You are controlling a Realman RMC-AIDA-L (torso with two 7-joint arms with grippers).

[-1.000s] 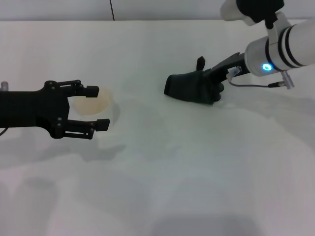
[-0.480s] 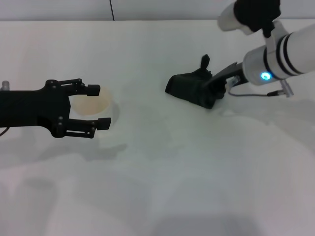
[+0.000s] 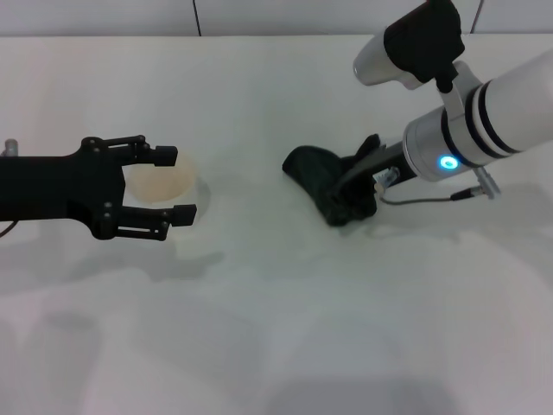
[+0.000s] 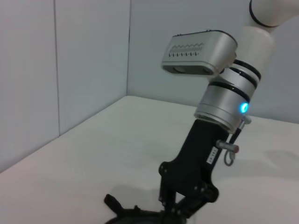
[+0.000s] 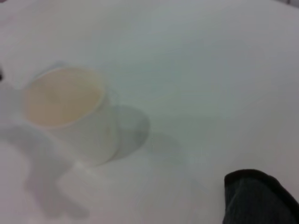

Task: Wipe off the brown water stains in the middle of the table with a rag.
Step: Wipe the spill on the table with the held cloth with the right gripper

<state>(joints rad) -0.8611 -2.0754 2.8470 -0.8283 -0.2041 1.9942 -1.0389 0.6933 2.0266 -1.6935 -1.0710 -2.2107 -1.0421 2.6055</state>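
My right gripper point(image 3: 356, 192) is shut on the black rag point(image 3: 313, 168) and presses it down onto the white table point(image 3: 276, 328), right of the middle. The rag lies crumpled, spreading left from the gripper. The left wrist view shows the right gripper point(image 4: 187, 205) from the side with the rag point(image 4: 135, 217) under it. A corner of the rag point(image 5: 257, 196) shows in the right wrist view. No brown water stain shows in any view. My left gripper point(image 3: 173, 184) is open at the left, with a whitish cup point(image 3: 160, 180) standing below its fingers.
The whitish translucent cup with a tan tint point(image 5: 65, 112) stands left of the rag. The right arm's white forearm point(image 3: 492, 112) reaches in from the right. The table's far edge meets a wall point(image 3: 259, 17).
My right gripper has dragged the rag nearer and slightly left, toward the table's middle, and the rag has bunched up. The left arm and cup have not moved.
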